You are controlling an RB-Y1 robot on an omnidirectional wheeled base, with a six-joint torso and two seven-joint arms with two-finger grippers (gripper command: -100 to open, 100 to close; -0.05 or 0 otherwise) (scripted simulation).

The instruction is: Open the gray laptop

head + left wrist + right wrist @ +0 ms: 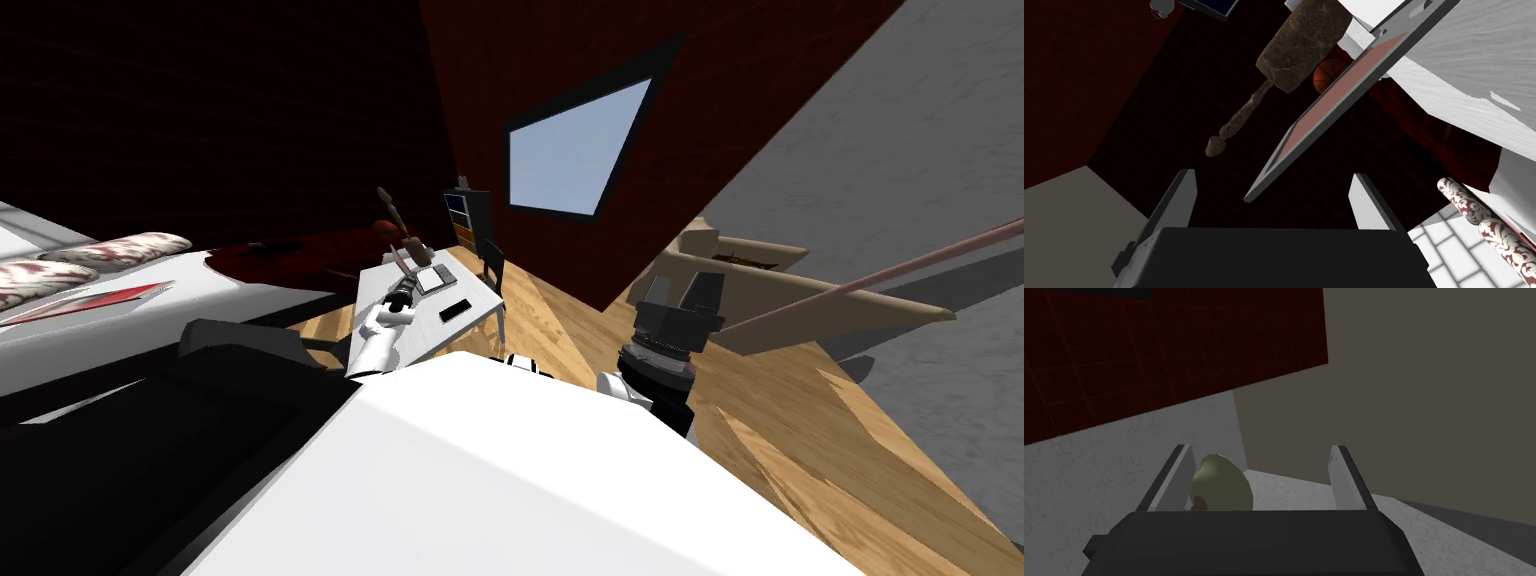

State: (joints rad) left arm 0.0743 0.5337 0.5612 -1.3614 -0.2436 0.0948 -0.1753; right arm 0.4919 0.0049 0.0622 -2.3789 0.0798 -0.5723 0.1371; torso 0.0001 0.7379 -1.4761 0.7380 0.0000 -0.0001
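The laptop stands on a white desk [425,335] with its grey base [436,278] flat and its lid [402,261] raised at a slant. In the left wrist view the lid [1334,95] is a grey frame around a pinkish screen. Its free corner reaches down between my left gripper's fingers without touching either. My left gripper [1271,200] is open and sits at the lid's edge over the desk [400,290]. My right gripper [685,292] is raised at my right side, away from the desk, and is open and empty [1264,478].
A brown mallet-shaped object [1304,45] and a basketball [1327,76] lie just beyond the lid. A flat black slab [455,310] lies on the desk. A dark chair [492,262] stands behind the desk, a bed with patterned pillows [130,248] to the left, and a beige sofa [800,300] to the right.
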